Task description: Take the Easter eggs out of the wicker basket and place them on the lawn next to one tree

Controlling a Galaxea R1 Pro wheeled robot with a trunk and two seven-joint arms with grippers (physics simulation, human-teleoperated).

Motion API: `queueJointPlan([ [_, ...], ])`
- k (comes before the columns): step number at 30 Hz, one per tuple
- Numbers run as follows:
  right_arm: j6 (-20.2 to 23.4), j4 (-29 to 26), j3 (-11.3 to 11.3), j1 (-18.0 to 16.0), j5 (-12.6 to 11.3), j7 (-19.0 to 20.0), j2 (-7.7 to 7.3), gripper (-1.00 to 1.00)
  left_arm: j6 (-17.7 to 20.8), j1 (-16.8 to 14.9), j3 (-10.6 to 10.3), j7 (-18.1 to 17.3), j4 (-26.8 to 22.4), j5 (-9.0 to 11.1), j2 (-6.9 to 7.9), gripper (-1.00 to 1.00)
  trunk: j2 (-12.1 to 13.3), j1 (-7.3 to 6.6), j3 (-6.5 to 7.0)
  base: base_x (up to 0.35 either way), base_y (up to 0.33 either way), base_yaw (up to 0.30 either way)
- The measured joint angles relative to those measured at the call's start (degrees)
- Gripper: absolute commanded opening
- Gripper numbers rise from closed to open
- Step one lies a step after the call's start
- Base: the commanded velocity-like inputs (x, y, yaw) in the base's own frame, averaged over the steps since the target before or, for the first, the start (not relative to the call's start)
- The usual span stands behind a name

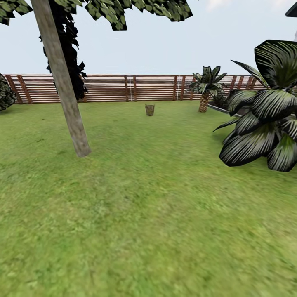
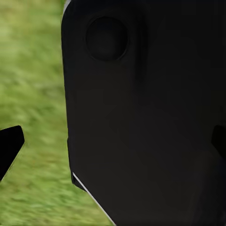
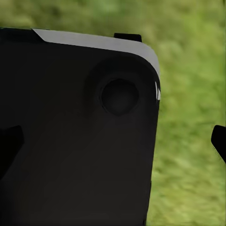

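Crossing the lawn [image 1: 148, 214], wicker basket [image 1: 149, 109] far off at frame centre.
The basket is too small and distant for me to make out any eggs; it sits on grass before the slat fence [image 1: 107, 88], right of the leaning pale tree trunk [image 1: 62, 78]. A black body panel [image 2: 146, 113] blocks both wrist views; each shows my gripper fingertips [image 3: 219, 141] at opposite edges, spread, holding nothing.

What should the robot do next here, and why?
Probably drive forward across the lawn toward the wicker basket, which stands far off near the fence, well beyond arm's reach. No eggs can be made out at this range. The leaning pale tree stands nearer, to the left, a likely drop spot later.
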Motion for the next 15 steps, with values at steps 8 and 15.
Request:
queueJointPlan([
  [8,0.02,0.0,0.0,0.0,0.0,0.0,-0.01,1.0,0.0,0.0,0.0,0.0,0.0,0.0,-0.01,1.0,0.0,0.0,0.0,0.303,0.1,0.0],
  [15,0.0,0.0,0.0,0.0,0.0,0.0,-0.01,1.0,0.0,0.0,0.0,0.0,0.0,0.0,-0.01,1.0,0.0,0.0,0.0,0.303,0.099,0.0],
])
